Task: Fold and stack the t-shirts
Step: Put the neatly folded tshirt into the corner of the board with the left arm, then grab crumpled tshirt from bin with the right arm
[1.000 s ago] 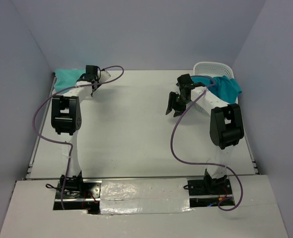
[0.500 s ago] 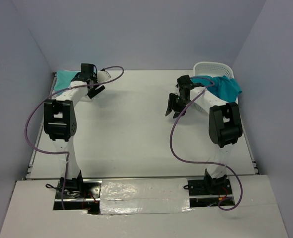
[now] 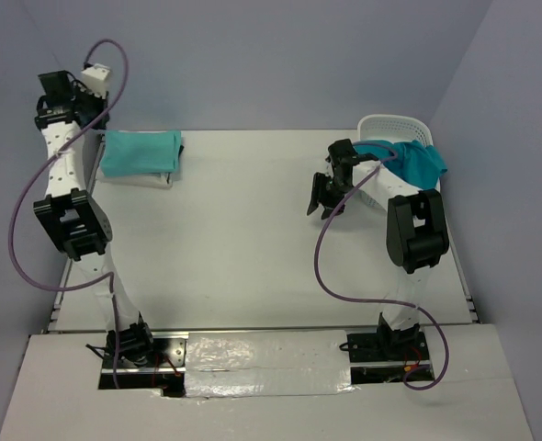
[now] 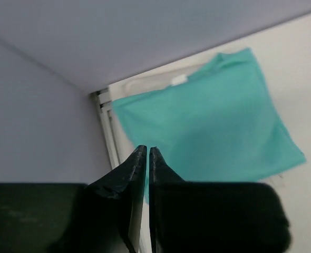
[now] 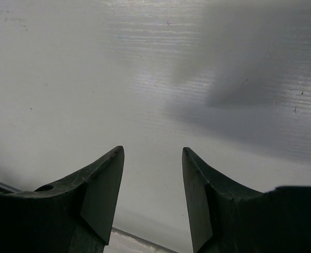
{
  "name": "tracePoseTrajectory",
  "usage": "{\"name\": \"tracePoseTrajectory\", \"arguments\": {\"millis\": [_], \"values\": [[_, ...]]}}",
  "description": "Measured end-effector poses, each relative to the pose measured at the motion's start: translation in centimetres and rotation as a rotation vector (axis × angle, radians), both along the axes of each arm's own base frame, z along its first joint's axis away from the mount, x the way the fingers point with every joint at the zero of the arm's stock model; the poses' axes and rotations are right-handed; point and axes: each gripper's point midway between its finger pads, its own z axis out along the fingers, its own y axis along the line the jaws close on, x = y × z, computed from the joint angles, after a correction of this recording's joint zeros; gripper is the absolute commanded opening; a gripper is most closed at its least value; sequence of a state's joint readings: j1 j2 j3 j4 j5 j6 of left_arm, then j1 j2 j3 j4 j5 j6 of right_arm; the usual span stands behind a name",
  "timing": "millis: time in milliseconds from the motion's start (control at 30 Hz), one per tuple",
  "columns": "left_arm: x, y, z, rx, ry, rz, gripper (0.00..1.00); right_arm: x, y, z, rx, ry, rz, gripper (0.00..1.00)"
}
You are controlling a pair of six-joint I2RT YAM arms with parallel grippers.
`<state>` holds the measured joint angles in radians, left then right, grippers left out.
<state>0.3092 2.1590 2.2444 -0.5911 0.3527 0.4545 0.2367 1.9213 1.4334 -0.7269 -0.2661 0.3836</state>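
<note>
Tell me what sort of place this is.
Probably a robot test cell: a white table boxed in by blank walls, left arm and right arm bolted at its edge, a folded teal t-shirt and a laundry basket.

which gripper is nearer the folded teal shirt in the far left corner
Left. The left gripper hangs above the folded teal t-shirt, over its left edge; the right gripper is across the table, beside the basket.

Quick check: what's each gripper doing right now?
Left gripper: shut, holding nothing.
Right gripper: open, holding nothing.
</note>
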Motion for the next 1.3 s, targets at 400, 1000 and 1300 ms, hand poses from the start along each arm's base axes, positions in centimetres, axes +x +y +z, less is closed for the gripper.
{"name": "tracePoseTrajectory", "arguments": {"millis": [400, 1000, 1300], "values": [[0.6, 5.4, -16.5, -0.212, 0.255, 0.301, 0.00, 1.3, -0.3, 1.0, -0.012, -0.008, -0.022, 0.56], [0.2, 10.2, -16.9, -0.258, 0.209, 0.474, 0.47, 13.0, -17.2, 17.6, 0.006, -0.408, -0.445, 0.95], [-0.9, 8.8, -7.8, -0.240, 0.105, 0.441, 0.50, 19.3, -24.5, 11.9, -0.002, -0.377, -0.654, 0.88]]}}
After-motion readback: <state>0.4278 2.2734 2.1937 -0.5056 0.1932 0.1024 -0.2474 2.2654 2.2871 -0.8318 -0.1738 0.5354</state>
